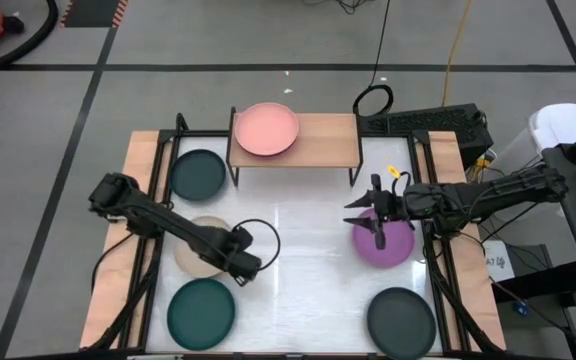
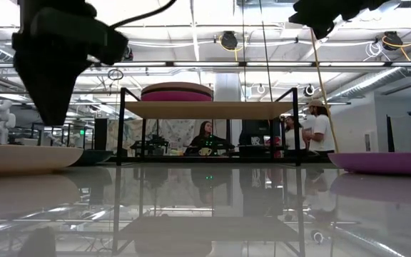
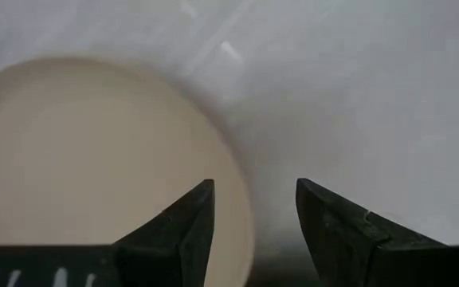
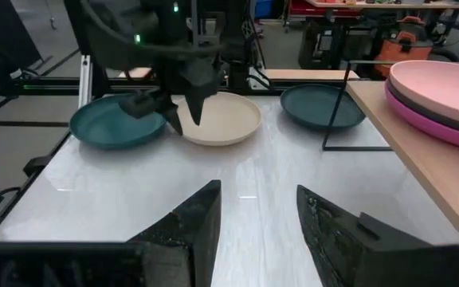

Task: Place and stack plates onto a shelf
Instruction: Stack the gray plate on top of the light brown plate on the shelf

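Holding a stack topped by a pale pink plate (image 1: 266,129), the shelf (image 1: 323,142) is standing at the table's far edge; left gripper (image 1: 245,262), fingers parted, is hovering over the beige plate (image 1: 196,250); right gripper (image 1: 380,225), fingers parted, is hovering over the purple plate (image 1: 396,246).

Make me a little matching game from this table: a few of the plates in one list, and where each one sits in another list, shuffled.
Things:
1. pale pink plate
2. purple plate
3. beige plate
4. charcoal plate

Places:
A. on the table under the left gripper, whose open fingers hang at its rim
B. on top of the stack on the shelf
C. alone at the table's near right corner
D. on the table under the right gripper

Pairs: 1-B, 2-D, 3-A, 4-C
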`<state>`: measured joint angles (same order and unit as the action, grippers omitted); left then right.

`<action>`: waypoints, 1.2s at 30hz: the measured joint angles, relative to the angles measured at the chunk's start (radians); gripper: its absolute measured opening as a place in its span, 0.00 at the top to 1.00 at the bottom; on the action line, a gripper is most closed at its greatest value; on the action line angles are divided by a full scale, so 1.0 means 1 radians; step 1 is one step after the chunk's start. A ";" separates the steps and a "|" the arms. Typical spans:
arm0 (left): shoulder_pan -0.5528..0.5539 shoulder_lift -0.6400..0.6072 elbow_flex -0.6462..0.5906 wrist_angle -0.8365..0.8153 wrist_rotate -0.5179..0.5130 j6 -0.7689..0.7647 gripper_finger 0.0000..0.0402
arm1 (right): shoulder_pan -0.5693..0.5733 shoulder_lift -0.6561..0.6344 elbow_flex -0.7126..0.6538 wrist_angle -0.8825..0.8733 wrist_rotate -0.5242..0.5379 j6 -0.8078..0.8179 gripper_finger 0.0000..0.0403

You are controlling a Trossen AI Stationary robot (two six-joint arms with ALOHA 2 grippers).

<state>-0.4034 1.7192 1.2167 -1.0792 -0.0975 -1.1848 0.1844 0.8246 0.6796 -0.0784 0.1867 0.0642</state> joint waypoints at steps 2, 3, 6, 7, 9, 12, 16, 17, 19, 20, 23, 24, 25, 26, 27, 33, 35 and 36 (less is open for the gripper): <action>0.001 0.016 0.000 -0.030 0.000 -0.016 0.55 | 0.000 0.000 0.000 0.000 0.000 0.003 0.63; 0.001 0.023 0.000 -0.038 0.000 -0.025 0.55 | 0.000 0.001 0.000 0.000 0.000 0.003 0.63; 0.001 0.045 0.000 -0.030 0.005 -0.043 0.55 | 0.000 0.003 0.000 0.000 0.000 0.002 0.63; 0.001 0.053 0.000 -0.027 0.008 -0.045 0.55 | 0.000 0.003 0.000 0.000 0.000 0.000 0.63; 0.000 0.072 0.000 -0.027 0.008 -0.039 0.55 | 0.000 0.003 0.000 0.000 0.000 -0.009 0.63; 0.000 0.100 -0.002 -0.027 0.007 -0.027 0.55 | 0.000 0.003 0.000 0.000 0.020 -0.022 0.63; 0.008 0.127 -0.031 -0.027 0.010 -0.022 0.55 | 0.001 0.002 0.000 -0.003 0.026 -0.023 0.63; 0.012 0.128 -0.044 -0.027 0.010 -0.011 0.55 | 0.001 0.002 0.000 -0.004 0.026 -0.023 0.63; 0.020 0.127 -0.065 -0.027 0.010 0.014 0.58 | 0.001 0.002 0.000 -0.004 0.026 -0.023 0.63; 0.024 0.127 -0.071 -0.030 0.010 0.028 0.61 | 0.001 0.002 0.000 -0.004 0.027 -0.023 0.63; 0.033 0.127 -0.074 -0.024 0.010 0.073 0.76 | 0.001 0.002 0.000 -0.001 0.029 -0.024 0.63; 0.035 0.127 -0.074 -0.018 0.010 0.086 0.82 | 0.001 0.002 0.000 -0.001 0.029 -0.024 0.63; 0.037 0.127 -0.073 -0.016 0.010 0.096 0.88 | 0.001 0.002 0.000 -0.001 0.029 -0.024 0.63; 0.039 0.127 -0.067 -0.027 0.009 0.110 0.93 | 0.001 0.002 0.000 -0.001 0.029 -0.024 0.63; 0.038 0.125 -0.061 -0.037 0.005 0.131 0.96 | 0.001 0.002 0.000 -0.001 0.029 -0.024 0.63; 0.034 0.049 0.040 -0.022 0.046 0.275 0.97 | 0.001 0.002 0.000 -0.001 0.030 -0.036 0.63; 0.028 0.020 0.093 -0.016 0.048 0.354 0.97 | 0.001 0.002 0.000 -0.001 0.031 -0.046 0.63; 0.026 0.007 0.120 -0.019 0.045 0.397 0.97 | 0.001 0.002 0.000 -0.001 0.032 -0.049 0.63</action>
<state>-0.3777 1.7267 1.3364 -1.0979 -0.0525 -0.7877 0.1852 0.8265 0.6796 -0.0792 0.2183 0.0153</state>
